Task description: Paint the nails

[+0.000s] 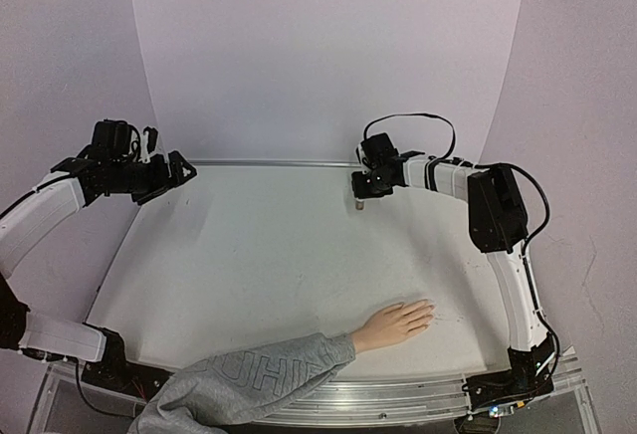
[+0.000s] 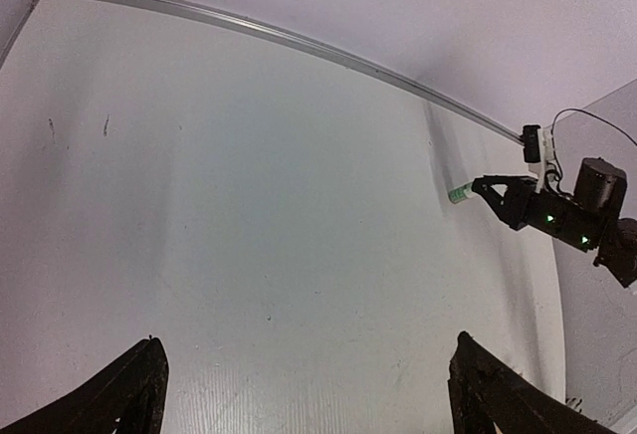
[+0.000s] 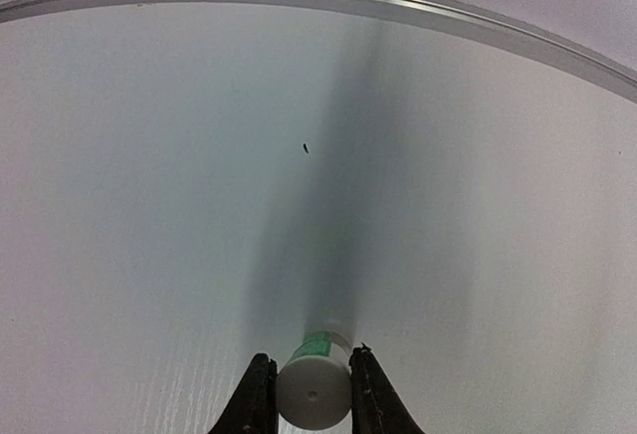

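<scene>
Nails (image 1: pixel 426 308) recorded on the mannequin hand (image 1: pixel 393 326), laid flat near the front edge of the surface (image 1: pixel 259 255). Farther back, a small white bottle (image 3: pixel 314 392) is gripped by the right tool (image 1: pixel 360 201). The left tool (image 1: pixel 171 169) is spread wide.

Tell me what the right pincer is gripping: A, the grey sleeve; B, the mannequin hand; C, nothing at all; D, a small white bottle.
D: the right wrist view shows the right pincer closed against both sides of the small white bottle.
</scene>
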Controlling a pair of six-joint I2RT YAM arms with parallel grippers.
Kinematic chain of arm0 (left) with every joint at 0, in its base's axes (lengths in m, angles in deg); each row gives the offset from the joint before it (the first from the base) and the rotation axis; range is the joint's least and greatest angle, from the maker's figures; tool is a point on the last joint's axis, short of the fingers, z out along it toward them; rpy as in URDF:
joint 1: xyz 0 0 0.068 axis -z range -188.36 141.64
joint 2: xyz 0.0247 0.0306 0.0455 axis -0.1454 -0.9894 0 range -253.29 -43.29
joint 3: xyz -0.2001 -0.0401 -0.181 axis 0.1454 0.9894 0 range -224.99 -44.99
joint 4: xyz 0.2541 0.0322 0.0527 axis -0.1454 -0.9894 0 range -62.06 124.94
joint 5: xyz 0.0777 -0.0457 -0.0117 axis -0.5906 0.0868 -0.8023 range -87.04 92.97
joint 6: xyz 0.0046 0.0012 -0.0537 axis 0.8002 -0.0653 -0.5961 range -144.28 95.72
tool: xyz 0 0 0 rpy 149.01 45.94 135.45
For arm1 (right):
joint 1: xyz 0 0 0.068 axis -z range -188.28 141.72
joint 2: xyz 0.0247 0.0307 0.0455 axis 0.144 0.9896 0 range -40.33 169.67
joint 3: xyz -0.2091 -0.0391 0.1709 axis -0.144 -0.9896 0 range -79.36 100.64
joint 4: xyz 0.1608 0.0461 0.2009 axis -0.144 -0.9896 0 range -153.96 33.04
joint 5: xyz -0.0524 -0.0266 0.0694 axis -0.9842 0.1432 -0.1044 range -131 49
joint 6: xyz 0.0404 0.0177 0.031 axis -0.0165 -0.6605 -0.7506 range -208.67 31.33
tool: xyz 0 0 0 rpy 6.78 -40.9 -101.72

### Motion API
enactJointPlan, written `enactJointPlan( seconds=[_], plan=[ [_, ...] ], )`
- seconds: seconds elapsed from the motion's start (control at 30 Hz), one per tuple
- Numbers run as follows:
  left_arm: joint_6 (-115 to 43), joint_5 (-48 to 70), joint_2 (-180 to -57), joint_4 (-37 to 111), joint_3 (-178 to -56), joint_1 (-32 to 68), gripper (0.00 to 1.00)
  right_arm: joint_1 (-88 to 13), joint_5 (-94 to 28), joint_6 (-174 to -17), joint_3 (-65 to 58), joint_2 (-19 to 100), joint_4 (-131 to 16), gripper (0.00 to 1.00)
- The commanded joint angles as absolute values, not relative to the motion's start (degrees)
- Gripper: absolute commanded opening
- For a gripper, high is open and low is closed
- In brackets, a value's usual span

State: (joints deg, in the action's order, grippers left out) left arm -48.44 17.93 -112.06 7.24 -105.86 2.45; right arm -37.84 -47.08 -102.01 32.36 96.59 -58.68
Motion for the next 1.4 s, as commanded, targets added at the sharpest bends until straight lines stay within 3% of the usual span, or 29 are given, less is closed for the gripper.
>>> enactJointPlan(
  seconds=[0.0, 0.23, 0.7, 0.87, 1.07, 1.23, 1.37],
  plan=[
    [-48.9, 24.5, -112.3, 9.0, -107.2, 2.0, 0.99, -38.2, -46.9, -102.1, 30.8, 92.8, -59.4, 0.00],
    [-50.0, 33.3, -118.6, 11.0, -109.4, 5.3, 0.99, -38.2, -41.5, -106.0, 12.4, 76.7, -49.5, 0.00],
    [-42.2, 31.6, -131.9, 15.3, -122.8, 28.7, 0.99, -38.1, -30.8, -118.3, -23.6, 43.5, -30.8, 0.00],
    [-31.3, 32.7, -131.9, 25.7, -118.2, 34.1, 0.99, -40.4, -19.4, -120.1, -24.7, 41.2, -29.5, 0.00],
    [-20.5, 34.8, -126.4, 39.0, -105.6, 36.6, 0.90, -51.0, -26.1, -121.7, -23.3, 40.1, -29.6, 0.00],
    [-11.8, 26.9, -123.1, 40.3, -100.5, 38.8, 0.87, -56.2, -25.8, -121.3, -18.3, 42.9, -31.2, 0.00],
    [-7.3, 25.9, -122.0, 40.7, -98.9, 39.4, 0.79, -58.4, -25.0, -120.5, -14.8, 45.2, -32.2, 0.00]
  ],
)
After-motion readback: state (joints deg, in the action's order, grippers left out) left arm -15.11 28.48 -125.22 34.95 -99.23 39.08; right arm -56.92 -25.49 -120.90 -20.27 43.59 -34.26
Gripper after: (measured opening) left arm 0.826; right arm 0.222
